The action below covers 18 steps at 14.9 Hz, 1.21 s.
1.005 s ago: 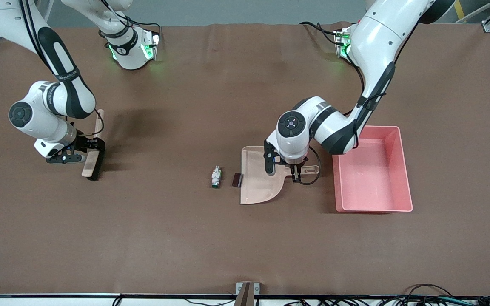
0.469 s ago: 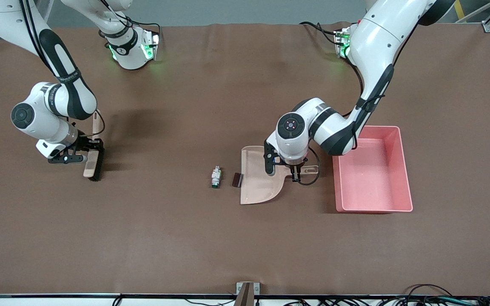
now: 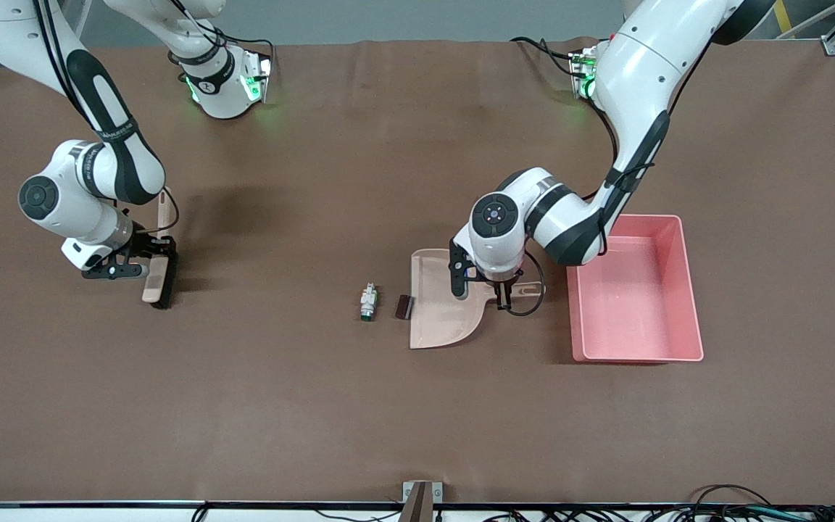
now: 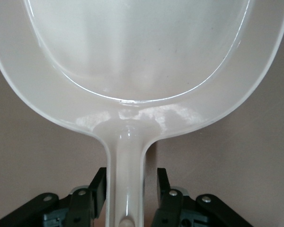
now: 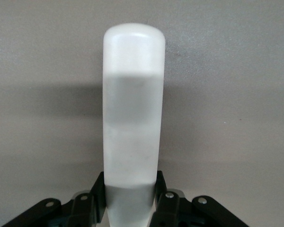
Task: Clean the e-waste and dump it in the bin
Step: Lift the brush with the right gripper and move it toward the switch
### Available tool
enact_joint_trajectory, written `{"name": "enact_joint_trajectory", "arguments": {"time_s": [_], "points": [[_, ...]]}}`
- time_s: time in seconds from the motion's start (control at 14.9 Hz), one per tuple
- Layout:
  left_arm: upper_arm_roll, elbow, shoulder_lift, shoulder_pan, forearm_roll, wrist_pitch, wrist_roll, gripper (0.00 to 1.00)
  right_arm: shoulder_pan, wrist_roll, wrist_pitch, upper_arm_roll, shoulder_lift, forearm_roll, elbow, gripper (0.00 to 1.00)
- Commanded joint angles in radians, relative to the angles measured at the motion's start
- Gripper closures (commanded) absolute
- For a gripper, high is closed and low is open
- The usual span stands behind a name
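Left gripper is down at the dustpan, fingers straddling the beige handle; in the left wrist view the black fingers sit just either side of that handle with a sliver of gap on one side, so whether the grip is truly clamped I cannot tell; the pan itself lies flat on the brown table, its straight lip turned toward the right arm's end. Just off that lip sits the dark maroon-black block, almost touching the edge; beside it, a little farther toward the right arm's end, the white-grey part with the green end stands apart on the mat; both bits of e-waste are on the table, not in the pan. The pink bin waits beside the dustpan handle, toward the left arm's end. Over at the right arm's end, the right gripper is clenched on the brush, fingers pinching its pale handle from both sides, dark bristles low near the table.
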State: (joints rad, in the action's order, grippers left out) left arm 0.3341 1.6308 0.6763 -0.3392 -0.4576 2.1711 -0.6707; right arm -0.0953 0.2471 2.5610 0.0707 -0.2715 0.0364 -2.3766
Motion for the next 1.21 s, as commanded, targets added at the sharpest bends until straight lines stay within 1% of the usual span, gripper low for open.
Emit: {"name": "enact_joint_trajectory", "arguments": {"time_s": [0.0,0.07,0.2,0.27,0.47,0.6,0.8,0.87,0.94,1.01,1.14], "points": [[0.002,-0.016,0.011,-0.006,-0.019,0.004,0.0,0.56,0.008,0.009,-0.013,-0.012,0.008,0.019,-0.012,1.0],[0.002,-0.016,0.012,-0.006,-0.019,0.004,0.0,0.56,0.011,0.004,-0.053,-0.023,0.012,0.026,0.0,1.0],[0.002,-0.016,0.016,-0.006,-0.019,0.004,0.0,0.57,0.025,-0.002,-0.175,-0.051,0.021,0.118,0.065,1.0],[0.002,-0.016,0.016,-0.006,-0.021,0.004,0.0,0.58,0.028,-0.003,-0.229,-0.052,0.032,0.14,0.094,1.0],[0.002,-0.016,0.016,-0.006,-0.021,0.004,-0.009,0.6,0.022,-0.003,-0.362,-0.051,0.054,0.14,0.193,1.0],[0.002,-0.017,0.016,-0.006,-0.021,0.004,-0.009,0.63,0.02,0.001,-0.425,-0.049,0.063,0.14,0.244,1.0],[0.002,-0.017,0.017,-0.006,-0.021,0.004,-0.01,0.67,0.032,-0.003,-0.423,-0.055,0.057,0.146,0.272,1.0],[0.002,-0.017,0.017,-0.007,-0.021,0.004,-0.01,0.67,0.048,-0.003,-0.418,-0.057,0.054,0.17,0.272,1.0],[0.002,-0.017,0.017,-0.007,-0.021,0.004,-0.012,0.69,0.089,-0.005,-0.413,-0.054,0.054,0.213,0.27,1.0],[0.002,-0.017,0.016,-0.006,-0.019,0.004,-0.012,0.69,0.124,-0.012,-0.406,-0.051,0.054,0.232,0.27,1.0],[0.002,-0.017,0.016,-0.006,-0.019,0.004,-0.013,0.69,0.146,-0.083,-0.409,-0.054,0.051,0.234,0.272,1.0]]}}
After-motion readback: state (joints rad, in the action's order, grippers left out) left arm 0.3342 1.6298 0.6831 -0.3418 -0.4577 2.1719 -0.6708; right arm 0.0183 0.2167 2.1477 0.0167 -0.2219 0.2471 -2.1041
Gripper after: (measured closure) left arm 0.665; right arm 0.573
